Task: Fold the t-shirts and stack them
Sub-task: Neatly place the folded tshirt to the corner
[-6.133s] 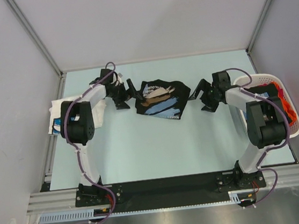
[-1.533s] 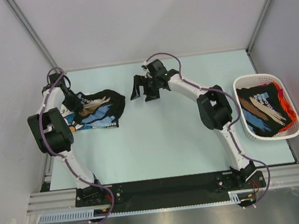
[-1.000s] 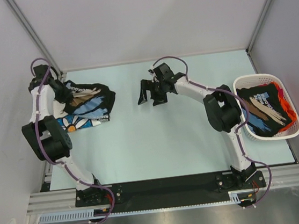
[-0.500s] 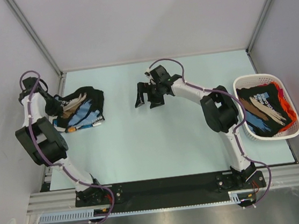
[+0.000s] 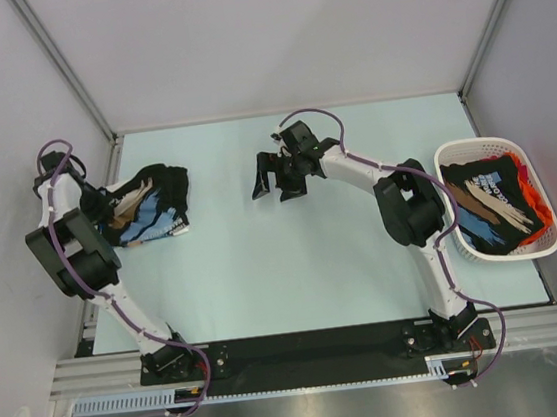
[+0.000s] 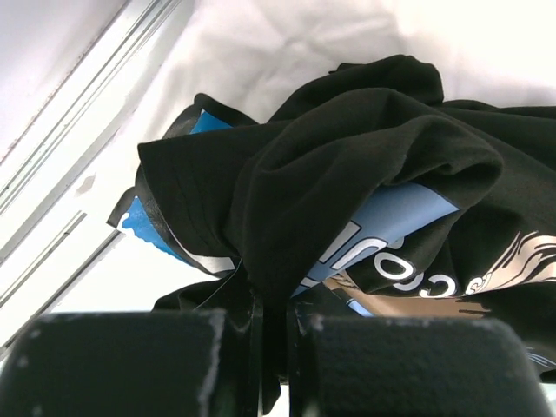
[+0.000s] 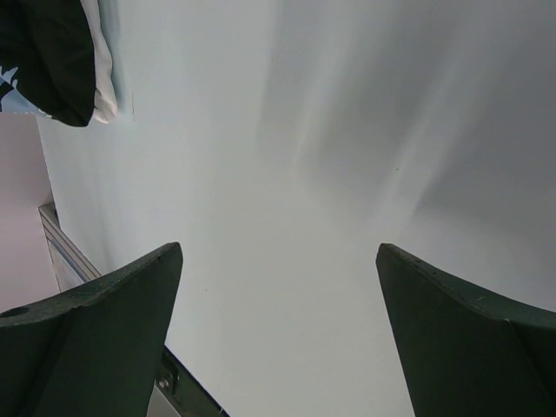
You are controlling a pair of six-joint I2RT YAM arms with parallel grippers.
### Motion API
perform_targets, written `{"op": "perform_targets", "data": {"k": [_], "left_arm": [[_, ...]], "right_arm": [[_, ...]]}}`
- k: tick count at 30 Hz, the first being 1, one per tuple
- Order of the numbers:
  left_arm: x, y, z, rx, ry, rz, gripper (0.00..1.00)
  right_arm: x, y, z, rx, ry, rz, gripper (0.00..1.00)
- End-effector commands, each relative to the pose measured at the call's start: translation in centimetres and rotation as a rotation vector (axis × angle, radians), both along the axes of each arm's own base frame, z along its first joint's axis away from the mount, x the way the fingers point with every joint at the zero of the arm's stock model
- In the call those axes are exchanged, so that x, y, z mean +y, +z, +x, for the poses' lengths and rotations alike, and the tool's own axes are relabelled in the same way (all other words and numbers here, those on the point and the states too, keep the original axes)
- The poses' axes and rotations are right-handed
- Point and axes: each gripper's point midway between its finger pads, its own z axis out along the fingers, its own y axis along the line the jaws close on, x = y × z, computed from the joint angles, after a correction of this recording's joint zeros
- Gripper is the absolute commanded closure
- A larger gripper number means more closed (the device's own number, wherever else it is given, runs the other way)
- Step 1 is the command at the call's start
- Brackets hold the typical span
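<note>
Left tool [image 6: 274, 321] pinches a fold of the black printed t-shirt [image 6: 347, 165] at 9 o'clock on the worktop [image 5: 304, 256] — right tool [image 5: 277, 178] hangs spread wide near 12 o'clock.

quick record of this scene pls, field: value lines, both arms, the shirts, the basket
left pincer: shut on a fold of the black printed shirt
right pincer: open, empty, above the bare table at far centre
shirt in grip: bunched, not flat, at the table's far left
under it: white cloth
basket: at the right edge, untouched by either arm
basket contents: dark printed shirt, orange cloth
</note>
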Motion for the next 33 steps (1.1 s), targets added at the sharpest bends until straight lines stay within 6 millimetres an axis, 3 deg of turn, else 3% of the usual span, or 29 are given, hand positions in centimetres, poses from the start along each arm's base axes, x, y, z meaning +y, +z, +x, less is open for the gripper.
{"op": "perform_targets", "data": {"k": [1, 2, 5, 7, 8, 11, 14, 17, 19, 20, 22, 23, 25, 31, 33], "left_arm": [[2.1, 2.0, 1.3, -0.061, -0.01, 0.065, 1.0], [1.8, 2.0, 1.6, -0.075, -0.021, 0.046, 1.0], [0.8, 2.0, 2.4, -0.103, -0.06, -0.012, 0.65], [0.4, 2.8, 1.9, -0.132, -0.061, -0.007, 0.35], [0.2, 3.7, 2.3, -0.181, -0.073, 0.004, 0.02], [-0.6, 7.1, 2.0, -0.287, -0.103, 0.04, 0.0], [-1.6, 11.0, 2.0, -0.407, -0.124, 0.062, 0.0], [-4.2, 15.7, 1.4, -0.573, -0.173, 0.046, 0.0], [-5.4, 16.0, 1.0, -0.606, -0.195, 0.009, 0.02], [-5.9, 16.6, 0.7, -0.626, -0.199, 0.001, 0.13], [-7.4, 15.8, 0.4, -0.632, -0.237, -0.049, 0.46], [-7.8, 14.9, -0.1, -0.614, -0.23, -0.058, 0.97], [-7.7, 13.8, -0.6, -0.587, -0.207, -0.063, 1.0], [-7.2, 7.4, -1.0, -0.426, -0.148, -0.125, 1.0], [-7.3, 7.3, 0.0, -0.467, -0.158, -0.159, 1.0]], "right_arm": [[0.5, 1.9, 0.7, -0.043, -0.005, 0.02, 0.0], [0.6, 1.8, 0.6, -0.041, -0.005, 0.019, 0.0], [0.8, 2.1, 0.7, -0.049, -0.006, 0.024, 0.0], [0.8, 2.3, 0.7, -0.051, -0.007, 0.023, 0.0], [0.9, 2.4, 0.8, -0.052, -0.01, 0.025, 0.0], [0.9, 2.7, 0.7, -0.06, -0.012, 0.024, 0.0], [0.9, 2.9, 0.5, -0.059, -0.011, 0.023, 0.0], [1.0, 2.8, 0.1, -0.058, -0.007, 0.017, 0.0], [1.0, 2.8, -0.1, -0.057, -0.005, 0.015, 0.0], [1.0, 2.7, -0.4, -0.055, -0.004, 0.011, 0.0], [0.9, 2.6, -0.6, -0.052, -0.003, 0.01, 0.0], [0.9, 2.6, -0.7, -0.051, -0.003, 0.009, 0.0], [0.8, 2.7, -0.8, -0.053, 0.0, 0.007, 0.0], [0.3, 2.6, -1.3, -0.043, 0.013, -0.001, 0.0], [0.2, 2.5, -1.5, -0.039, 0.019, -0.009, 0.0]]}}
